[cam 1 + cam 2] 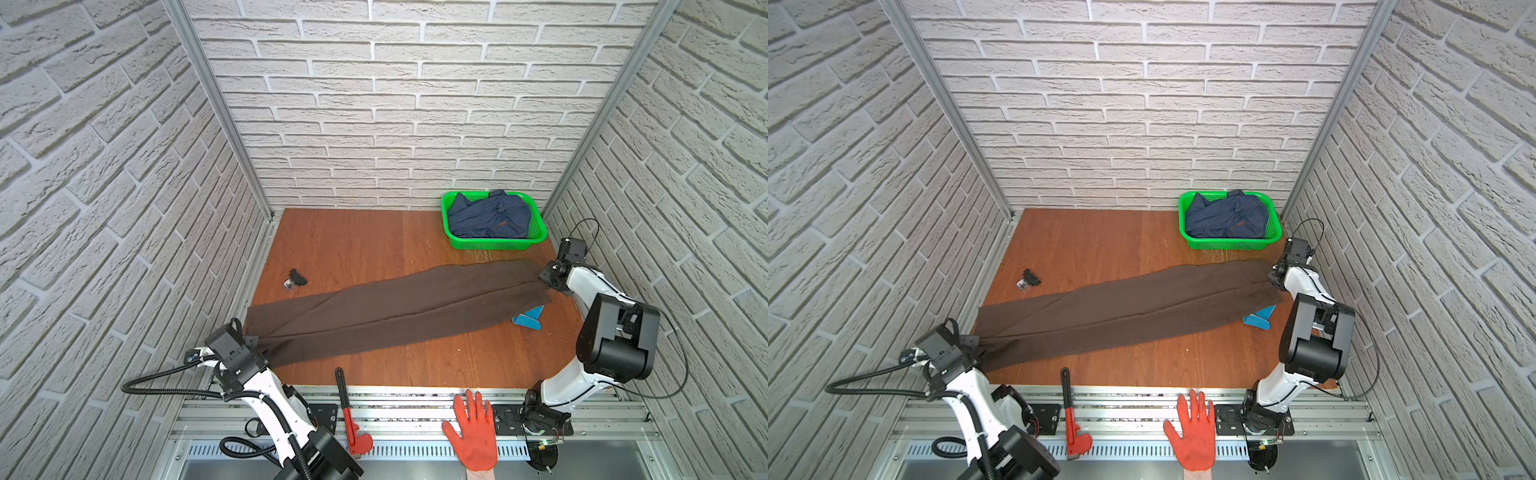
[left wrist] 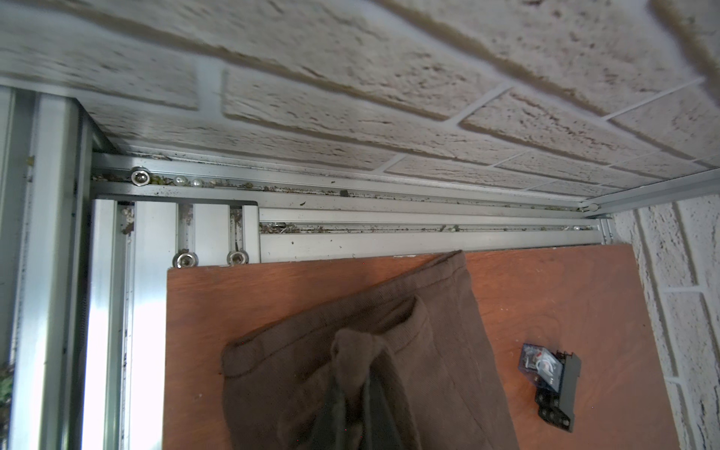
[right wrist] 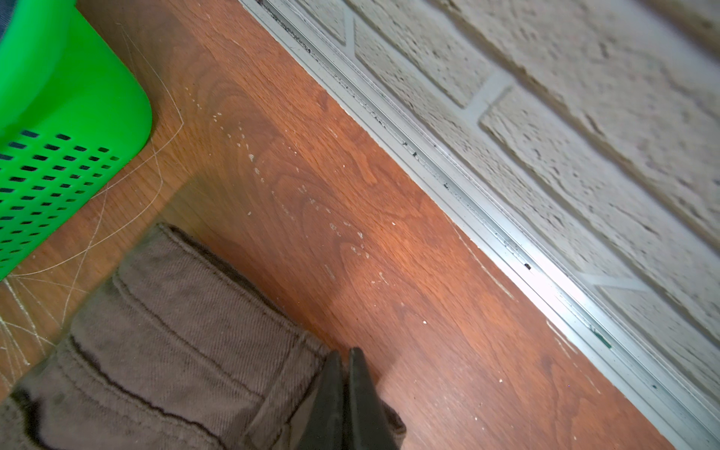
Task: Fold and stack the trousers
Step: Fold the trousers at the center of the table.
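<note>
The dark brown trousers (image 1: 395,307) (image 1: 1129,311) lie stretched out across the wooden table, from the front left to the right side. My left gripper (image 1: 255,343) (image 1: 978,345) is at their front-left end. In the left wrist view it (image 2: 352,389) is shut on a bunched pinch of the hem fabric (image 2: 428,331). My right gripper (image 1: 544,278) (image 1: 1273,278) is at the far right end. In the right wrist view its jaws (image 3: 345,356) are pressed together on the edge of the seamed brown band (image 3: 175,331).
A green basket (image 1: 490,244) (image 3: 58,117) holding a dark blue denim garment (image 1: 490,216) stands at the back right. A blue object (image 1: 530,320) pokes out from under the trousers. A small black device (image 1: 296,279) (image 2: 553,382) lies left. A red pipe wrench (image 1: 347,411) and an orange-gloved hand (image 1: 471,432) rest on the front rail.
</note>
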Action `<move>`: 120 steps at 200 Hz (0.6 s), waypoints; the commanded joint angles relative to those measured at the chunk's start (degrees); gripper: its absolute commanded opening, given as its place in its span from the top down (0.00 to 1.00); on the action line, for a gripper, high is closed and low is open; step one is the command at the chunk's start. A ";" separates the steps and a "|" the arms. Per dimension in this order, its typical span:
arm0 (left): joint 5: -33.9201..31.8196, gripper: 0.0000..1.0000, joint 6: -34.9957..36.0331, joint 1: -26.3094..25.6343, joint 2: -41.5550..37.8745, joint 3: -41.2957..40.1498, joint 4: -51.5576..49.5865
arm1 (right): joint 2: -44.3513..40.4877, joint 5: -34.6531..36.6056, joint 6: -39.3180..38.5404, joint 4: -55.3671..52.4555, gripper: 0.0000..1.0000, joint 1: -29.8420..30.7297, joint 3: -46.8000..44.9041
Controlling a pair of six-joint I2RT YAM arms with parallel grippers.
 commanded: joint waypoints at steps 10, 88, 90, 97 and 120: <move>-1.90 1.00 -0.91 0.80 -0.72 -0.87 0.19 | -1.00 3.78 1.28 0.59 0.95 -0.95 -2.08; -1.99 0.54 -0.58 2.08 -1.45 2.69 -3.39 | -3.19 5.67 1.52 -4.12 0.60 -0.95 -0.06; -2.03 0.52 -0.51 2.12 -1.43 2.88 -3.50 | -3.30 5.68 1.60 -4.37 0.59 -0.99 0.07; -2.09 0.48 -0.33 2.13 -1.34 3.54 -3.98 | -3.88 5.94 2.16 -5.17 0.55 -0.95 0.36; -2.07 0.35 0.60 2.12 -1.34 6.57 -5.84 | -7.09 5.65 4.70 -8.33 0.46 -0.97 1.41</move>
